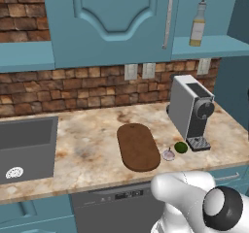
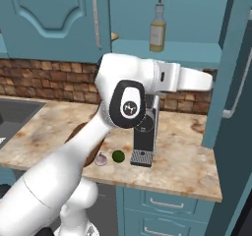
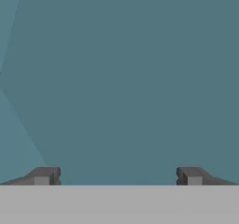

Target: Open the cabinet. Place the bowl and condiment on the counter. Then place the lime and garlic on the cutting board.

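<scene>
Dark brown oval cutting board (image 1: 138,146) lies flat on the table (image 1: 92,149), long axis running front to back; lime (image 1: 181,147) and garlic (image 1: 168,155) sit just beside its right edge. Gripper (image 3: 119,176) jaws spread wide, empty.

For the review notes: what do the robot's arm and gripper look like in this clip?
The arm is glossy white with rounded, tube-like segments and dark grey to black joint caps; one round cap carries a small white mark. No loose cables show. The gripper has two small, blocky dark grey fingertips.
</scene>
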Tool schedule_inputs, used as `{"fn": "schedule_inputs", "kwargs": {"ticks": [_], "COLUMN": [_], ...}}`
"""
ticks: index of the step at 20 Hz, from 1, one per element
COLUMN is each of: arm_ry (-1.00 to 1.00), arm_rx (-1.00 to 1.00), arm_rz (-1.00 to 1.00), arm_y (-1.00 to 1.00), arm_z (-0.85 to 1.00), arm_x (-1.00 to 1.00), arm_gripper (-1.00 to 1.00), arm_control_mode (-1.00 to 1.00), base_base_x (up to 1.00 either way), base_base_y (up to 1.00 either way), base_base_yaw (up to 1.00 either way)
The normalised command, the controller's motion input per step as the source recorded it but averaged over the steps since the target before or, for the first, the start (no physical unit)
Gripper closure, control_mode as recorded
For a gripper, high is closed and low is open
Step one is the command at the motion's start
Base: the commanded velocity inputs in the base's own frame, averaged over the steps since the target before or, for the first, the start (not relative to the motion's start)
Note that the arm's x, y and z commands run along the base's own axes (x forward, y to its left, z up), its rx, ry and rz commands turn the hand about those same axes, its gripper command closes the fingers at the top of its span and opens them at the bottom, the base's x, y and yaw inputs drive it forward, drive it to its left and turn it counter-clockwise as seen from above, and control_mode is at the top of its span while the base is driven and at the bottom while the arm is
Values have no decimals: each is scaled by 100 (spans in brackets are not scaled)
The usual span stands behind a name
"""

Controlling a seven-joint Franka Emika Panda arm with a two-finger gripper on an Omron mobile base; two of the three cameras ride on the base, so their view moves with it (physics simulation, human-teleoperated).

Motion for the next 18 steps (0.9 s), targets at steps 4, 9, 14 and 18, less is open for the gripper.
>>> {"fn": "schedule_inputs", "kwargs": {"ticks": [4, 9, 14, 18], "arm_ry": [0, 0, 0, 0], "arm_rx": [0, 0, 0, 0], "arm_rz": [4, 3, 4, 1], "arm_y": [-42, -40, -39, 5], "arm_z": [-5, -3, -6, -2], "arm_x": [9, 0, 1, 8], "arm_gripper": [-100, -100, -100, -100], "arm_control_mode": [-100, -100, -100, -100], "base_base_x": [0, 0, 0, 0], "base_base_y": [0, 0, 0, 0], "base_base_yaw": [0, 0, 0, 0]}}
